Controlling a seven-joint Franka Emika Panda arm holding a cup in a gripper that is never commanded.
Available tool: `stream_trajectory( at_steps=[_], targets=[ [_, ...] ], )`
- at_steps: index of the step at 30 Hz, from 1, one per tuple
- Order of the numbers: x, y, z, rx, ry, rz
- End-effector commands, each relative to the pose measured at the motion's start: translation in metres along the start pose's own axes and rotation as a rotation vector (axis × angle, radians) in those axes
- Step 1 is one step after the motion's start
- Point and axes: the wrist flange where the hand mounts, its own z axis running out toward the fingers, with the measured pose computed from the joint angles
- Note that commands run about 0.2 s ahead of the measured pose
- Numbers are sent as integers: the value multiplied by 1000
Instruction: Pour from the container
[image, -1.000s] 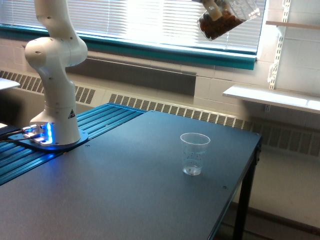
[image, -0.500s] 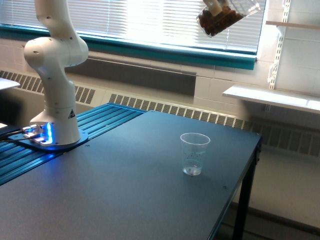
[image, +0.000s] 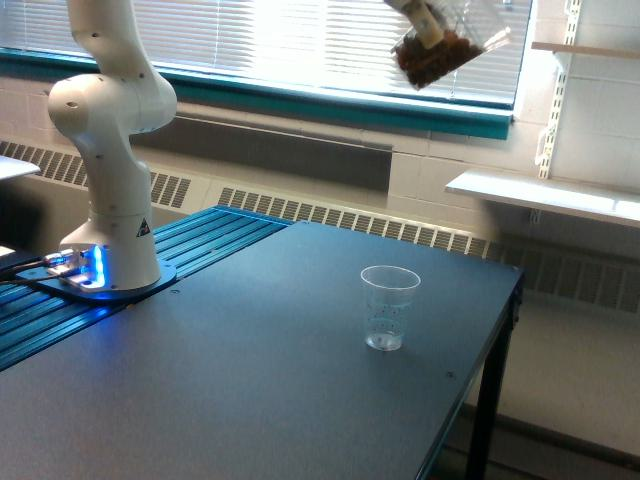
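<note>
Container is up at the top edge of the exterior view, high above the bench, tilted with its mouth toward the view's right. It's clear plastic with a brown granular load sitting in the lower part. The claw is mostly cropped out. Only a pale bit shows against the cup, so I can't tell how the jaws stand, though the cup hangs in the air there so it's presumably gripped.

Narrow marked cup stands upright on the bench, looks empty, well below the container and slightly toward the view's left of it.

Risks as I judge them:
- Drop height is large. Grains would scatter or bounce out of that narrow mouth.
- Mouth faces away from the receiving cup, so more tilt now would likely spill past it, maybe off the bench edge.
- Light cup could tip if hit.
</note>
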Motion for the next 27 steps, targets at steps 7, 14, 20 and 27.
stream_trajectory(
  at_steps=[7, 14, 20, 27],
  targets=[
    [-51, 15, 6, -6, -13, -66],
    [-87, 24, 16, -15, -34, -96],
    [-121, 34, 27, -23, -63, -121],
    [-160, 45, 42, -45, -96, -156]
  ],
)
